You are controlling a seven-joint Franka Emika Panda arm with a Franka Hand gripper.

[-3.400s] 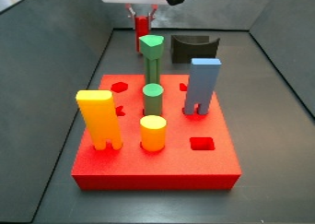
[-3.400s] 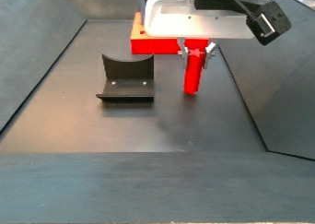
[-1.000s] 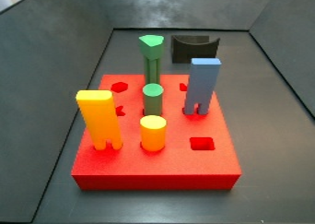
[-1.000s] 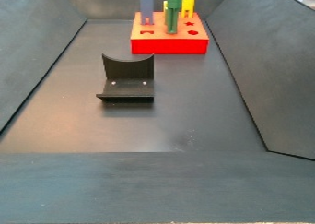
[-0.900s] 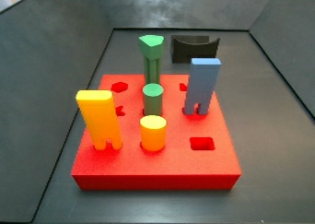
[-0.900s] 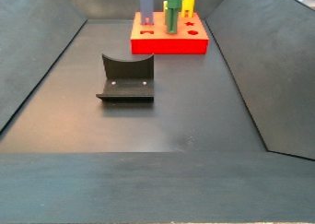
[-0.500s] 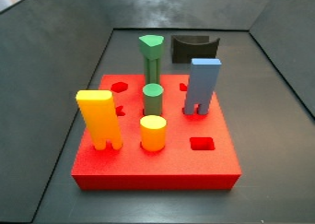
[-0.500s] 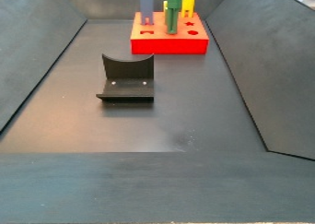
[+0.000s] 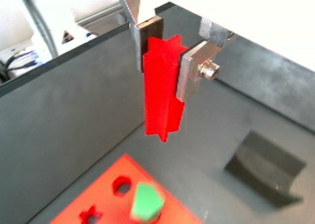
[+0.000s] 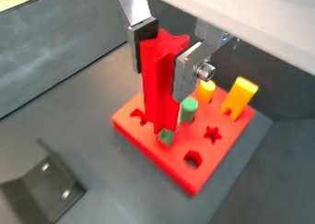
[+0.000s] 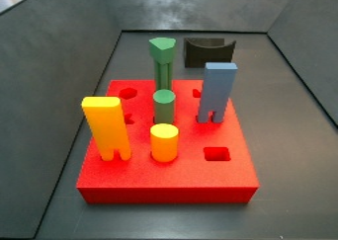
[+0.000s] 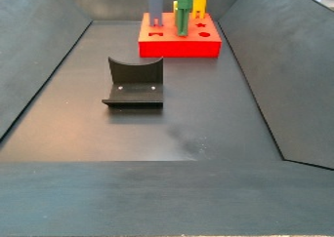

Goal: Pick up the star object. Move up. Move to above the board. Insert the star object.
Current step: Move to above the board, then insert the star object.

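Lifted tool (image 10: pixel 168 54) grips star object (image 10: pixel 159 85) above board (image 10: pixel 145 133).

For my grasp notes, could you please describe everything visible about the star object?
The star object is a slim, bright red, plastic-looking peg with ridged sides. It hangs upright, clamped near its top between the silver fingers of the tool, touching nothing else. Both wrist views show it in the air with the board below; neither side view shows it.

My claw (image 9: pixel 168 45) hangs high in the air, its silver fingers (image 10: pixel 189 64) clamped on the star object (image 9: pixel 163 88).
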